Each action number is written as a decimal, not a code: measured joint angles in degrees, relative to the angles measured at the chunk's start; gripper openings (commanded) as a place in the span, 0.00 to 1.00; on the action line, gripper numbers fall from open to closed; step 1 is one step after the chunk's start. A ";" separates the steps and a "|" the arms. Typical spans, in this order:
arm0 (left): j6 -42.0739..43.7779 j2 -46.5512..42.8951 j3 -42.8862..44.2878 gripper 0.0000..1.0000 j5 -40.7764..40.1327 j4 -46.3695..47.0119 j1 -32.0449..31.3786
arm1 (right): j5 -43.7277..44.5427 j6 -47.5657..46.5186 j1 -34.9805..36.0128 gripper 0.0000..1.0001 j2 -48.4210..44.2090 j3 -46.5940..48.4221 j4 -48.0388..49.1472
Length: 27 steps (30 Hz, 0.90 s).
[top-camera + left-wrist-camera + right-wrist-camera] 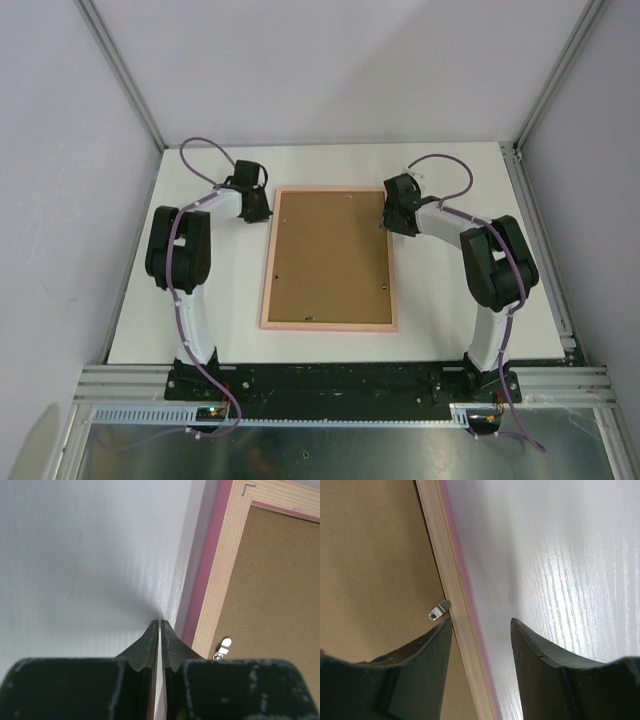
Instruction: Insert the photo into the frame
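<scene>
1 frame (pixel 330 325), 1 backing brd (pixel 328 255), 2 arms (pixel 180 250), 1 table (pixel 440 310)

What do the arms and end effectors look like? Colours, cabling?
Both match: the left arm and right arm have white links with bulky black joint housings. A purple cable loops along each. The left end effector and right end effector have black, tapered fingers.
</scene>
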 measured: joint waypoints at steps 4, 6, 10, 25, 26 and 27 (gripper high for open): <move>0.13 0.00 0.00 0.09 0.00 0.00 0.00 | 0.59 0.02 0.15 0.54 0.09 0.33 -0.61; 0.15 0.00 0.00 0.09 0.02 0.00 0.00 | 0.87 0.02 0.39 0.54 0.11 0.37 -0.74; 0.22 0.00 0.02 0.09 0.02 -0.04 0.00 | 1.38 0.02 0.57 0.54 0.52 0.85 -0.90; 0.72 0.00 0.24 0.09 0.50 -0.68 0.00 | 2.27 0.11 1.09 0.57 4.98 6.19 -0.13; 0.74 0.00 0.24 0.09 0.50 -0.70 0.00 | 2.27 0.15 1.09 0.58 5.31 6.58 -0.07; 0.76 0.00 0.24 0.09 0.50 -0.70 0.00 | 2.36 0.20 1.14 0.59 5.55 6.82 0.11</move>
